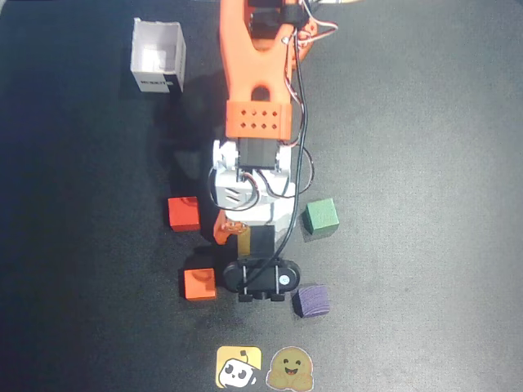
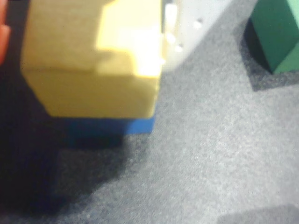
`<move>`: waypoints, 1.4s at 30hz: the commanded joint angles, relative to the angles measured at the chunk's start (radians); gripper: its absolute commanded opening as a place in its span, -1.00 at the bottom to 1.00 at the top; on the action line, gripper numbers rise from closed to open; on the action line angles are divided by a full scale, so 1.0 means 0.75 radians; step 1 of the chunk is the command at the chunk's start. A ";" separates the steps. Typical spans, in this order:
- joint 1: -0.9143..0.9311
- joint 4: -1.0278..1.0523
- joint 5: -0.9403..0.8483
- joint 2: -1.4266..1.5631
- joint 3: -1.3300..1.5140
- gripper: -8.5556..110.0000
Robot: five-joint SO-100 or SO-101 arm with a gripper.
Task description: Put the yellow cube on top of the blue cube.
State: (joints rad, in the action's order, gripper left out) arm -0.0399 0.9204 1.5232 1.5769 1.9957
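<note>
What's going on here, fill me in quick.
An orange robot arm is stacking small blocks on a dark table. In the wrist view the yellow cube sits over the blue cube, of which only a thin strip shows underneath. The gripper is right at the stack, and it is partly open. Red, orange, green and purple blocks lie around untouched, with a white box farther off.
</note>
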 commanded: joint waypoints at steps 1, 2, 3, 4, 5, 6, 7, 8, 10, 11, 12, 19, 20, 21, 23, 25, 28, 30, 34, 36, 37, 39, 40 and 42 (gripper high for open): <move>-0.014 -0.010 0.016 0.129 -0.004 -0.43; -0.016 -0.008 0.018 0.145 0.000 -0.43; -0.016 -0.008 0.020 0.164 0.008 -0.43; -0.018 -0.008 0.022 0.186 0.016 -0.43; -0.018 -0.008 0.025 0.207 0.025 -0.43; -0.020 -0.006 0.029 0.227 0.035 -0.43; -0.020 -0.004 0.031 0.250 0.045 -0.43; -0.020 -0.004 0.033 0.274 0.057 -0.43; -0.022 -0.004 0.035 0.321 0.086 -0.43; -0.025 -0.004 0.037 0.348 0.104 -0.43; -0.025 -0.004 0.037 0.378 0.125 -0.43; -0.027 -0.012 0.041 0.777 0.415 -0.69; -0.027 -0.012 0.041 0.843 0.460 -0.76; -0.027 -0.008 0.041 0.906 0.501 -0.82; -0.027 0.000 0.041 1.059 0.601 -0.86; -0.018 0.025 0.037 1.248 0.718 -0.86; -0.004 0.117 0.018 1.532 0.861 -0.85; 0.014 0.209 0.002 1.710 0.931 -0.85; 0.020 0.387 -0.043 2.019 1.031 -0.85; 0.022 0.391 -0.086 2.019 1.029 -0.85; 0.025 0.391 -0.102 2.019 1.025 -0.85; 0.025 0.395 -0.129 2.019 1.031 -0.85; 0.025 0.391 -0.137 2.019 1.041 -0.85; 0.025 0.358 -0.160 2.019 1.078 -0.85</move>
State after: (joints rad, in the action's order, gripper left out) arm -0.0307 1.2118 1.4297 3.0818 2.7918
